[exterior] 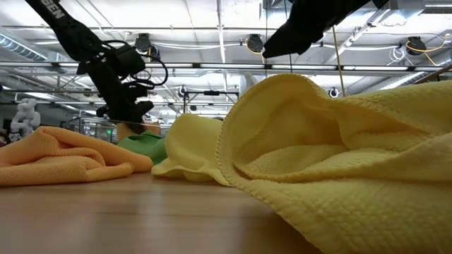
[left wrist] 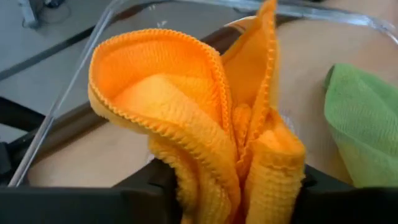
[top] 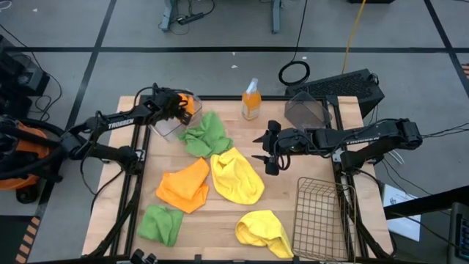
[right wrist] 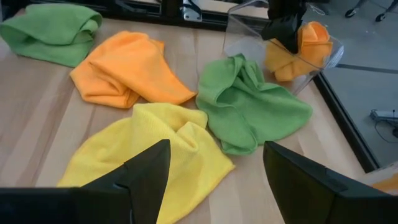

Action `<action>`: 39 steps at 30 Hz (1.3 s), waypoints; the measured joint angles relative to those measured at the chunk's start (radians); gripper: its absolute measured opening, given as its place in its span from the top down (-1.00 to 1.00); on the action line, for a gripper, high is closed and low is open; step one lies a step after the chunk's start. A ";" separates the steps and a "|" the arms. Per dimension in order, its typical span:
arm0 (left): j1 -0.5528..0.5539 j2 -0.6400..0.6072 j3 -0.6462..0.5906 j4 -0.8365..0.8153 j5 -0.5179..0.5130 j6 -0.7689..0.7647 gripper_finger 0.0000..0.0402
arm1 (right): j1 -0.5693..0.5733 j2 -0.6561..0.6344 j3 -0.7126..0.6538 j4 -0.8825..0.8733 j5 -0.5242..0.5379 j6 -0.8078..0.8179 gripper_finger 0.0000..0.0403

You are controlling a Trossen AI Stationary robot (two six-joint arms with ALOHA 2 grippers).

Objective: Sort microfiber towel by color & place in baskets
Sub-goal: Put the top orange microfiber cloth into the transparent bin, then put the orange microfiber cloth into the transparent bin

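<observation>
My left gripper (top: 180,107) is at the far left, shut on an orange towel (left wrist: 205,124) over the clear basket (top: 167,129). My right gripper (top: 267,152) is open and empty above the table's middle; in its wrist view (right wrist: 214,180) the fingers stand over a yellow towel (top: 236,176). A green towel (top: 206,135), a second orange towel (top: 185,186), a second green towel (top: 161,224) and a second yellow towel (top: 264,232) lie rumpled on the table. The dark smoky basket (top: 308,110) stands at the far right. The wire mesh basket (top: 321,217) stands at the near right. My left gripper pinches a bunched fold of the orange towel (left wrist: 249,180), several layers thick, between its two fingers. The fingers come from above, pointing down. The towel's free folds bulge past the fingers, inside the clear basket's walls (right wrist: 298,53).
An orange spray bottle with a white top (top: 251,99) stands at the far edge between the clear and the dark basket. Bare wood shows at the near middle of the table (top: 220,227) and right of the first yellow towel.
</observation>
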 joint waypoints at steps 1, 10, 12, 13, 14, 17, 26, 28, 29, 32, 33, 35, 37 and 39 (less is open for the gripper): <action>0.000 0.000 0.011 -0.026 0.000 0.000 0.12 | 0.000 0.000 0.000 -0.001 0.000 0.000 -0.24; -0.054 -0.001 0.177 -0.309 0.000 0.000 -0.11 | -0.001 0.000 0.000 0.000 0.006 -0.022 -0.24; -0.071 -0.001 0.210 -0.357 0.000 0.001 -0.11 | -0.001 0.000 0.000 0.000 0.006 -0.026 -0.24; -0.079 -0.001 0.223 -0.374 0.000 0.001 -0.11 | -0.001 0.000 0.000 0.000 0.006 -0.026 -0.24; -0.087 -0.002 0.233 -0.390 0.000 0.004 -0.11 | -0.002 0.000 0.000 0.000 0.006 -0.026 -0.24; -0.103 -0.002 0.236 -0.410 -0.010 0.036 -0.11 | -0.002 0.000 0.000 0.000 0.006 -0.026 -0.24; -0.098 -0.002 0.237 -0.501 -0.037 0.034 -0.34 | -0.002 0.000 0.000 -0.002 0.006 -0.026 -0.24; -0.103 -0.001 0.248 -0.555 -0.037 0.031 -0.41 | -0.002 0.000 0.000 -0.006 0.005 -0.019 -0.24; -0.108 -0.001 0.258 -0.584 -0.037 0.030 -0.44 | -0.002 0.000 0.000 -0.010 0.005 -0.018 -0.24; -0.124 -0.002 0.302 -0.675 -0.035 0.029 -0.50 | -0.002 0.000 0.000 -0.027 0.005 -0.016 -0.24; -0.130 -0.003 0.318 -0.701 -0.033 0.029 -0.51 | -0.002 0.000 0.000 -0.028 0.005 -0.014 -0.24; -0.142 -0.005 0.355 -0.742 -0.032 0.029 -0.52 | -0.002 0.000 0.000 -0.028 0.005 -0.009 -0.24; -0.153 -0.005 0.385 -0.786 -0.032 0.028 -0.52 | -0.002 0.000 0.000 -0.030 0.005 -0.001 -0.24; -0.159 -0.005 0.415 -0.839 -0.032 0.028 -0.52 | -0.002 0.000 0.000 -0.039 0.005 0.004 -0.24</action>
